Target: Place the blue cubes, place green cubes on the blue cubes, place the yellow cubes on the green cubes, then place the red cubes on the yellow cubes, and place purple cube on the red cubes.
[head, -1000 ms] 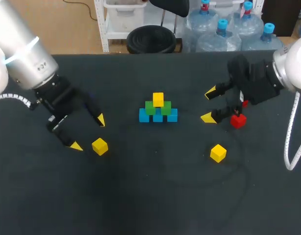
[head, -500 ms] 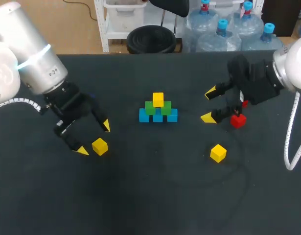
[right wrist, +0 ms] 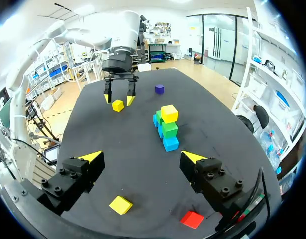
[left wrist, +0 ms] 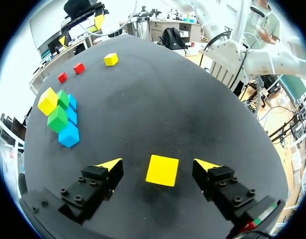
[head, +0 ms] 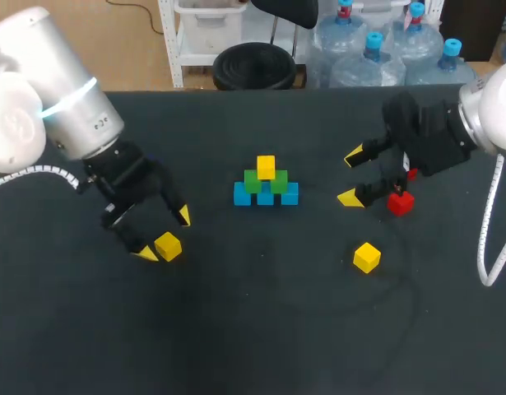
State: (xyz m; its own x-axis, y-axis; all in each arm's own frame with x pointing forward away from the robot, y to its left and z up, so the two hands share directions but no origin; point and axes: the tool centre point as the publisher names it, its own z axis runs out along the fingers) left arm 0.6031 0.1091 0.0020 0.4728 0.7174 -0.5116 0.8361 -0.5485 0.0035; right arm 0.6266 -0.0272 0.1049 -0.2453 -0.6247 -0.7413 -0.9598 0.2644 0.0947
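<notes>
Left end effector (head: 164,234) shifted to straddle yellow cube (head: 168,246), wide open; right end effector (head: 351,176) open, empty.

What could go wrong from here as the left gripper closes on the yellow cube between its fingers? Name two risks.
The yellow cube sits slightly turned between the open left gripper, so closing may twist it or push it away. When the cube is carried over, the gripper could knock the stack of blue, green and yellow cubes.

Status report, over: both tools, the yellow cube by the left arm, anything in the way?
Left tool open, straddling yellow cube, not gripping. Right tool open, empty. Nothing blocking the grasp.
</notes>
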